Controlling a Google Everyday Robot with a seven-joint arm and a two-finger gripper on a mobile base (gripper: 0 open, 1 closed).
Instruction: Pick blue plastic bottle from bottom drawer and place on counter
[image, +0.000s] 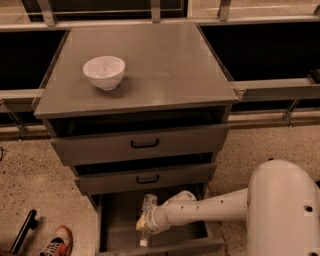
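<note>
I have only the one camera view, looking down on the grey drawer cabinet from the near side. The end effector (146, 223) is down inside the bottom drawer (117, 220), which stands pulled out toward me, and it is clamped across the middle of the blue plastic bottle (148, 202). The bottle lies lengthwise near to far in the drawer's middle: its clear body pokes out on the far side of the end effector and its white cap (143, 243) on the near side, close to the drawer's front wall. I can't tell whether the bottle rests on the drawer floor or hangs just off it. The white arm (205, 210) reaches in from the right, running back to the big rounded housing (282, 210) at the near right corner. Above the bottom drawer, the middle drawer (175, 176) and the top drawer (100, 145) each carry a black handle and each sits slightly ajar, with a dark gap above its front. The desk (165, 65), the flat grey top of the cabinet, holds a white bowl (104, 71) upright on its left side, well apart from the bottle. On the speckled floor (30, 175) at near left lies a red and white shoe (56, 241), just beside a black bar (22, 232).
</note>
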